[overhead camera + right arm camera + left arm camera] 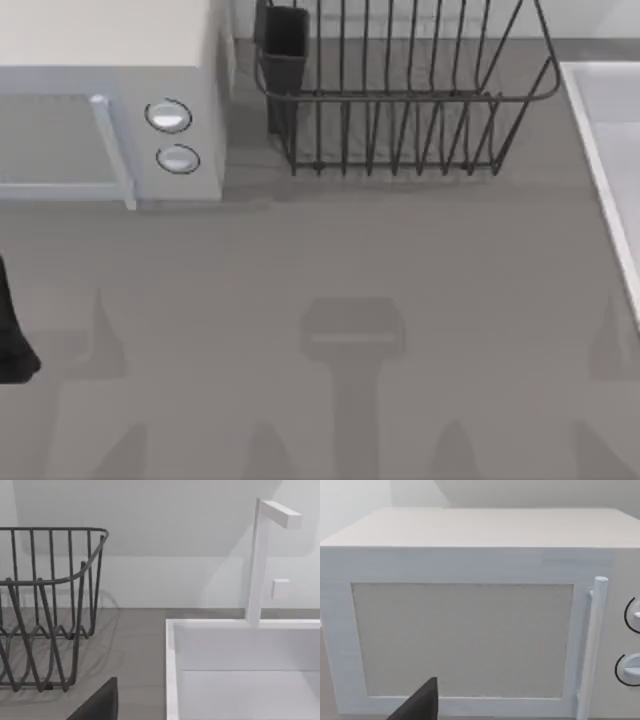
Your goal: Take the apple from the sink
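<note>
So the left arm (pixel 15 335) is just a dark bit poking in at the table's left edge, parked in front of the microwave (pixel 110 100). Its wrist camera is looking straight at the microwave door (pixel 462 640) and the door handle (pixel 594 645), with a dark finger (pixel 420 705) at the bottom. Can't tell how far open that gripper is, or the right one either. From the right wrist there's another dark finger (pixel 97 705), with the wire rack (pixel 47 605) off to one side and the sink (pixel 172 670) and its faucet (pixel 260 555) to the other. No apple anywhere I can see, so can't say where it is.
</note>
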